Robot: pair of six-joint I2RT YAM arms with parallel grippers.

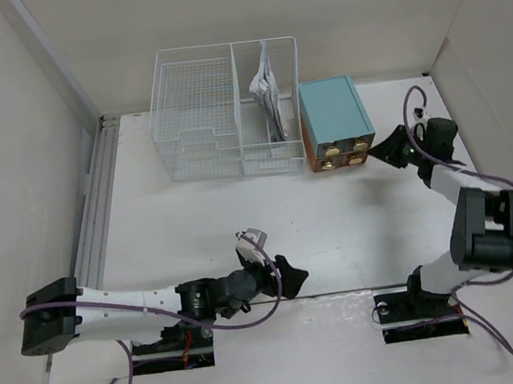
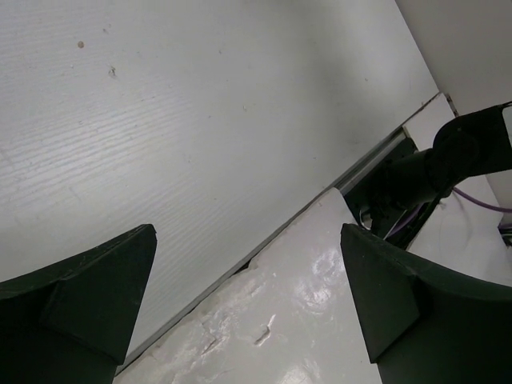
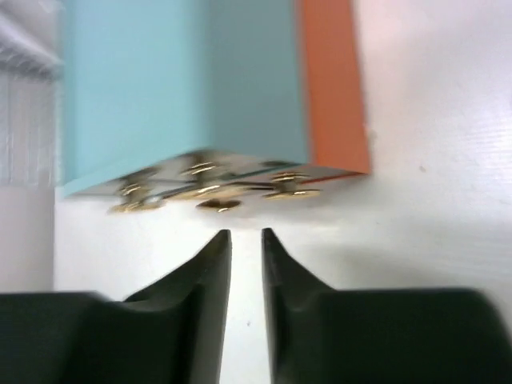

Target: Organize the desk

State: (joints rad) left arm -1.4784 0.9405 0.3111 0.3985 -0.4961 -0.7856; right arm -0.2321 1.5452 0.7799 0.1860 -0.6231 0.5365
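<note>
The desk is a white tabletop with a grooved metal rail along its left edge. My left gripper hovers low over the desk's near edge, open and empty; its wrist view shows bare desk between the wide-apart fingers. My right gripper is just right of the front of the teal drawer box. In the right wrist view its fingers are almost together with a thin slit and hold nothing. They point at the box's gold knobs, a short gap away.
A white wire-mesh basket stands at the back, left of the teal box, with a striped cloth in its right compartment. The box has an orange side. The glossy mounting plate and the right arm's base lie by the near edge.
</note>
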